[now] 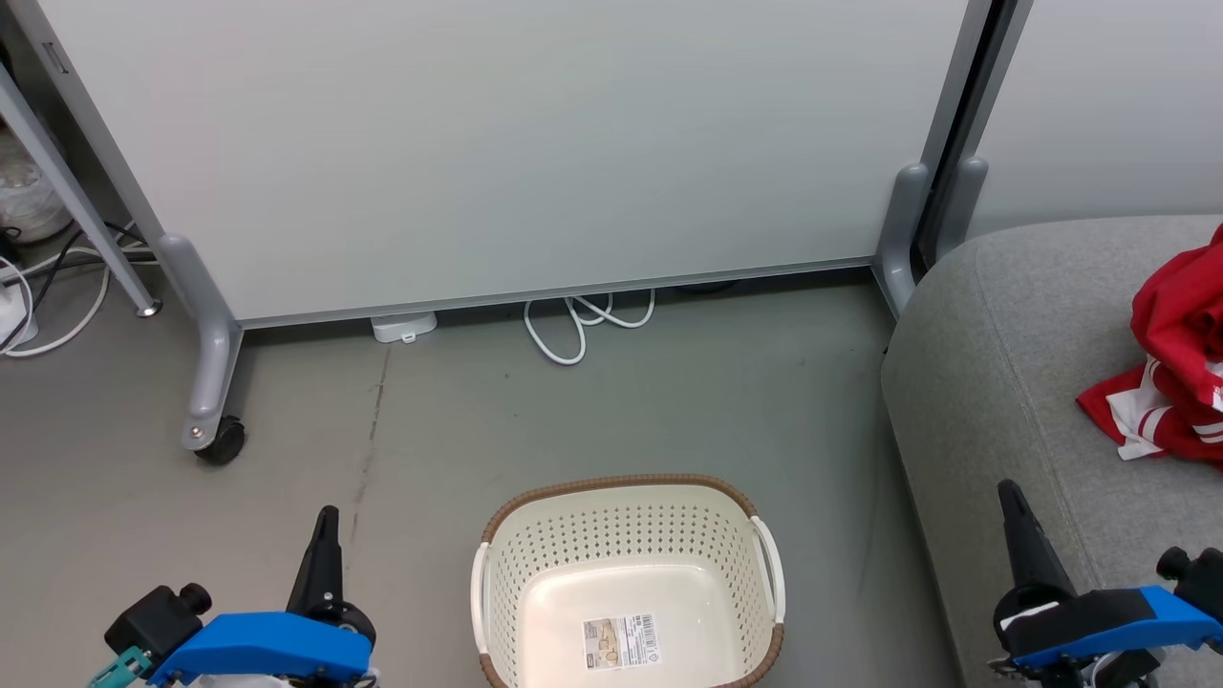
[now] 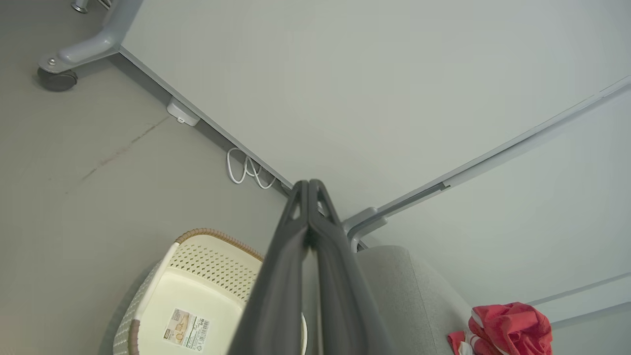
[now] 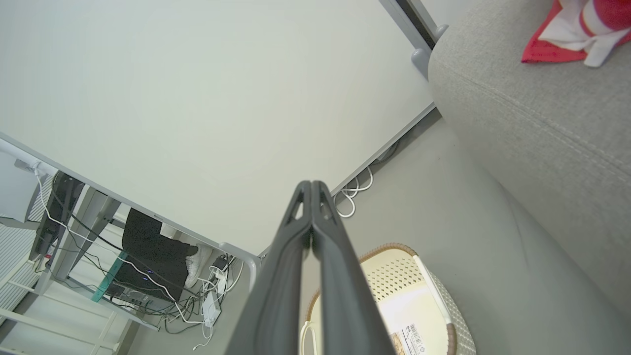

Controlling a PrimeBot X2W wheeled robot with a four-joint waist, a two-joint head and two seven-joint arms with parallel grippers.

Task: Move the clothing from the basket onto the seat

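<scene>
The cream perforated basket [image 1: 626, 535] with a brown rim stands on the floor at the bottom centre, holding just a label sticker [image 1: 621, 641]. Red and white clothing [image 1: 1180, 358] lies bunched on the grey seat [image 1: 1003, 363] at the right. My left gripper [image 1: 327, 521] is shut at the lower left, left of the basket, with nothing in it. Over the seat's front edge at the lower right, my right gripper [image 1: 1011, 497] is shut and empty too. The left wrist view has the basket [image 2: 207, 266] and the clothing [image 2: 510, 328]; the right wrist view has the basket [image 3: 394, 276], the seat [image 3: 542, 128] and the clothing [image 3: 577, 29].
A pale partition panel [image 1: 516, 143] on grey wheeled feet [image 1: 212, 420] closes off the back. White cables [image 1: 573, 330] loop under its lower edge, and more cables lie at the far left [image 1: 38, 306]. Grey floor [image 1: 573, 420] lies between the partition and the basket.
</scene>
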